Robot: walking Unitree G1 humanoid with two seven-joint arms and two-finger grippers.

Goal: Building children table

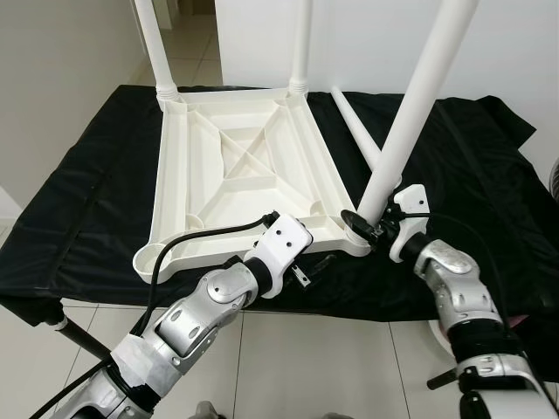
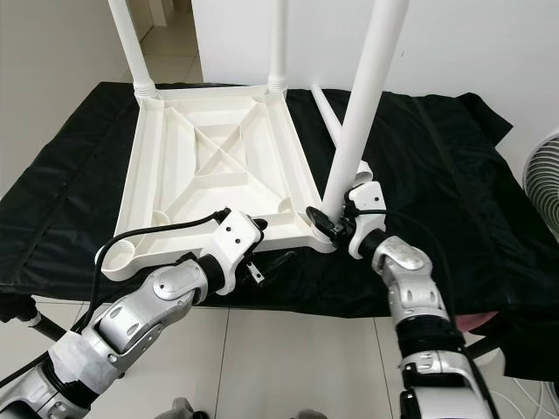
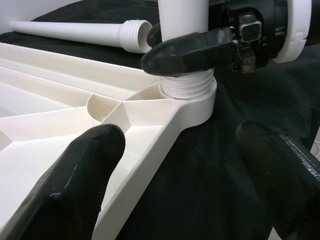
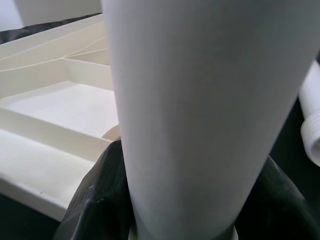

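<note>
An upside-down white tabletop [image 1: 236,166] lies on a black cloth [image 1: 96,183]. Upright legs stand in its two far corners [image 1: 153,44] [image 1: 301,44]. My right gripper [image 1: 362,225] is shut on a third white leg [image 1: 410,113] just above its threaded end, which sits in the near right corner socket [image 3: 192,100]; the leg leans to the right. A fourth leg [image 1: 356,127] lies loose on the cloth behind it. My left gripper [image 1: 307,272] is open at the tabletop's front edge beside that corner, its fingers [image 3: 75,185] on either side of the rim without touching.
The near left corner socket [image 1: 148,256] holds no leg. The cloth-covered support ends just in front of the tabletop, above tiled floor [image 1: 349,367]. A white wall stands close behind, and a fan [image 2: 546,175] is at the far right.
</note>
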